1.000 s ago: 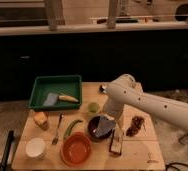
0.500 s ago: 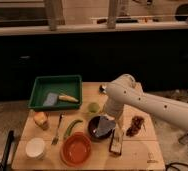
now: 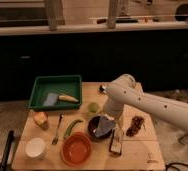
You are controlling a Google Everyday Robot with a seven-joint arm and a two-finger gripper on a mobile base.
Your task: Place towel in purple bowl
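Observation:
A dark purple bowl (image 3: 94, 131) sits on the wooden table (image 3: 137, 152), right of centre near the front. A grey towel (image 3: 103, 127) lies in it, bunched and reaching over the bowl's right rim. My white arm comes in from the right and bends down over the bowl. My gripper (image 3: 110, 118) is just above the towel at the bowl's right side, mostly hidden behind the arm.
A green tray (image 3: 56, 81) at the back left holds a grey sponge (image 3: 50, 99) and a yellow item (image 3: 68, 98). An orange bowl (image 3: 76, 148), white cup (image 3: 35, 148), fork (image 3: 57, 131), green pepper (image 3: 72, 127), lime-green cup (image 3: 92, 107), orange fruit (image 3: 40, 118), dark packet (image 3: 116, 142) and reddish snack (image 3: 135, 125) surround the bowl.

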